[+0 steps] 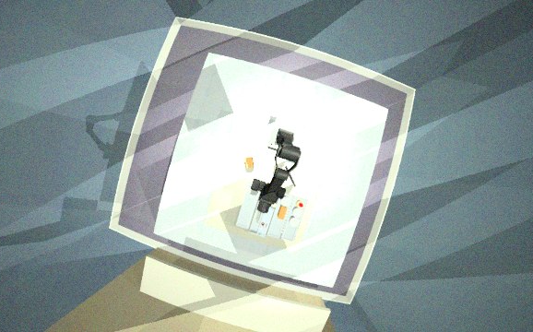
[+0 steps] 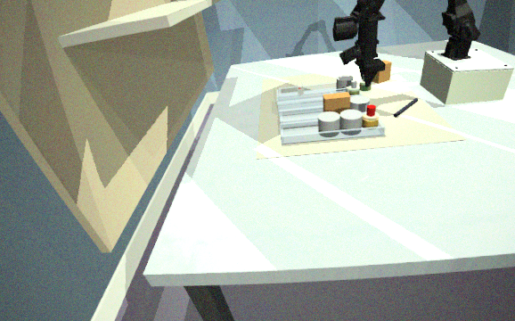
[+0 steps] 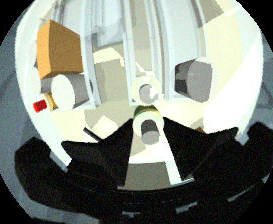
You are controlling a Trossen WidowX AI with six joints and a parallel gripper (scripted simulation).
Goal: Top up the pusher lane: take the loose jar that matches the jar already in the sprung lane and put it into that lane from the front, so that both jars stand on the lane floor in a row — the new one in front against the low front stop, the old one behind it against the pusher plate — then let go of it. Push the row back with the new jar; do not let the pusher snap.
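My gripper [image 2: 366,85] [image 3: 147,120] is shut on a jar with a green body, pale lid and grey knob; this held jar [image 3: 148,120] [image 2: 364,87] is upright, just in front of the lane tray. The matching jar [image 3: 143,85] [image 2: 353,90] stands at the front end of the narrow sprung lane, directly ahead of the held one. In the wrist view the two lids nearly touch; whether the bodies touch cannot be told. The front stop and pusher plate are not clearly visible. In the top view the arm hides both jars.
The tray [image 2: 290,138] also holds an orange box [image 1: 282,212] [image 2: 336,103] [image 3: 59,50], several grey cylinders [image 2: 329,123] [image 3: 69,92] [image 3: 201,80] and a yellow jar [image 2: 370,120] with a red knob. A loose orange box [image 1: 249,162] [image 2: 384,72] and a dark rod [image 2: 405,108] [image 3: 91,134] lie outside.
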